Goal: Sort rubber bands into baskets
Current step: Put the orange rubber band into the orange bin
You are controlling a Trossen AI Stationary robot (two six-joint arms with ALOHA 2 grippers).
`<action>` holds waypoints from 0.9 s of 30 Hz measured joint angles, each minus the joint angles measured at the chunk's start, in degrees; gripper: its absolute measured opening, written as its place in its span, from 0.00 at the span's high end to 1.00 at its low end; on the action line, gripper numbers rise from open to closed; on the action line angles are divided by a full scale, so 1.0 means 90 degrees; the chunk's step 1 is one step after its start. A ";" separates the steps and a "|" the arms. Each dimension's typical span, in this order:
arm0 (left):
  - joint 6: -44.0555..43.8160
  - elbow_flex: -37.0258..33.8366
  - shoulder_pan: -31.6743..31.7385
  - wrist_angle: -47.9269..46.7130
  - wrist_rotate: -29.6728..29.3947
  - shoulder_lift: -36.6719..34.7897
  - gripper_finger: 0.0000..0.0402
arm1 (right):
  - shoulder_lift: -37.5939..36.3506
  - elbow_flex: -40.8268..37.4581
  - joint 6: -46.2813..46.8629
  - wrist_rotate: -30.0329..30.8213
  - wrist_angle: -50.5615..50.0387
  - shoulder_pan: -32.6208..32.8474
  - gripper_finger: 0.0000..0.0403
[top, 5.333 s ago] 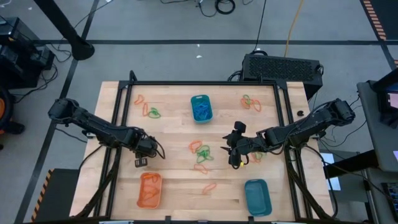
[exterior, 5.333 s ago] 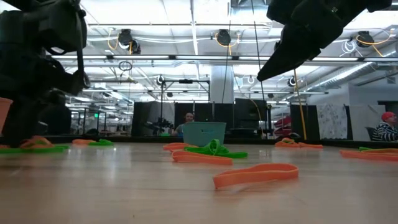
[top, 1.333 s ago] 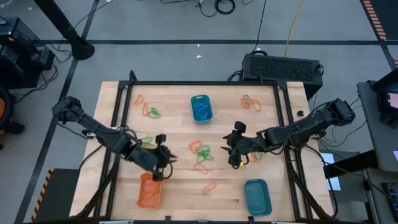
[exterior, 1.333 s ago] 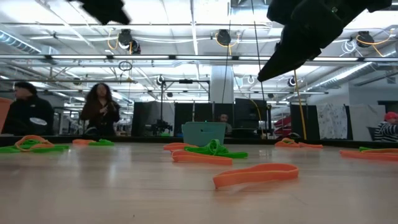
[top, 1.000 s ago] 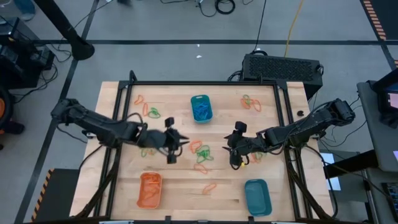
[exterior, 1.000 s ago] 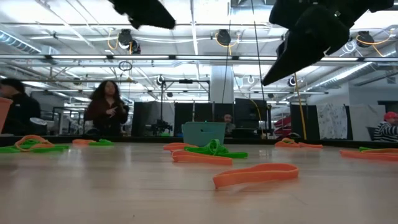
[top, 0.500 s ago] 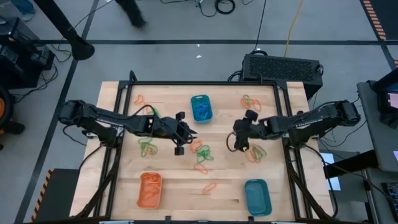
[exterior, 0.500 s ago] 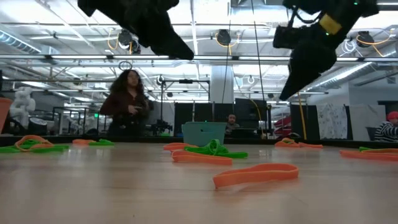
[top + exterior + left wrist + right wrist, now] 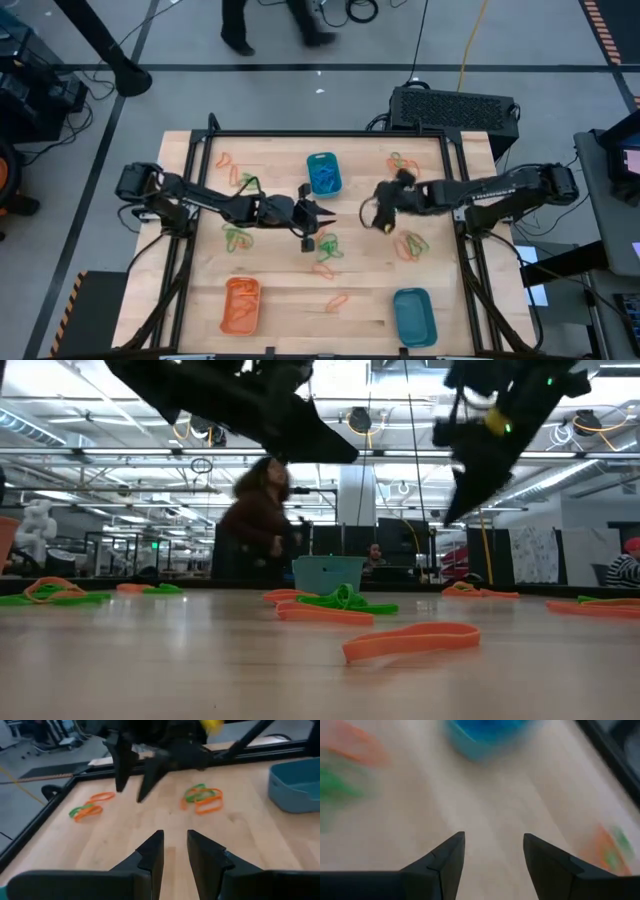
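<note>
1. At the far edge of the tabletop (image 9: 270, 290), about midway along it, a teal basket (image 9: 323, 173) is sitting with a bunch of blue rubber bands (image 9: 322, 176) lying in it.
2. Near the front-left corner the orange basket (image 9: 240, 304) is holding what look like orange bands; can't make out how many.
3. Toward the front-right corner the second teal basket (image 9: 413, 316) is sitting there, and I can't tell what's in it.
4. Loose rubber bands (image 9: 323, 247) in orange and green are lying in little clumps all over: mid-table, far-left corner, far-right corner, and over by the right edge.
5. The left gripper (image 9: 308, 231) is hovering above the middle of the table, just in front of the far teal basket. Its fingers (image 9: 150, 851) are standing slightly apart with a narrow gap, and nothing is sitting between them.
6. The right gripper (image 9: 381, 214) is hanging in the air right of centre, close to that same basket. Its fingers (image 9: 451, 851) are spread wide and gripping nothing.
7. A person (image 9: 258, 525) is walking in the room behind the table.
</note>
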 joint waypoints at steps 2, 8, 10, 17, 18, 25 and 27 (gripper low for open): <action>0.0004 0.0000 0.0043 0.0279 -0.0010 0.0166 0.77 | -0.0003 -0.0002 0.0210 -0.0017 -0.0531 -0.0587 0.52; 0.0010 0.0000 0.0080 0.0263 -0.0003 0.0468 0.77 | -0.0003 -0.0002 -0.0307 -0.0176 -0.0931 -0.2395 0.52; 0.0012 0.0001 0.0077 0.0213 -0.0003 0.0469 0.77 | 0.0016 -0.0002 -0.0584 -0.0190 -0.0870 -0.2969 0.52; 0.0013 0.0002 0.0074 0.0136 0.0014 0.0469 0.77 | 0.0402 -0.0002 -0.1134 -0.0628 -0.0775 -0.4283 0.52; 0.0013 0.0002 0.0077 0.0122 0.0015 0.0469 0.77 | 0.0487 -0.0002 -0.1186 -0.0632 -0.0751 -0.4378 0.52; 0.0013 0.0002 0.0074 0.0124 0.0019 0.0469 0.77 | 0.1233 -0.0002 -0.1476 -0.0638 -0.0451 -0.4768 0.52; 0.0013 0.0002 0.0074 0.0121 0.0021 0.0469 0.77 | 0.1441 -0.0002 -0.1556 -0.0659 -0.0290 -0.4857 0.52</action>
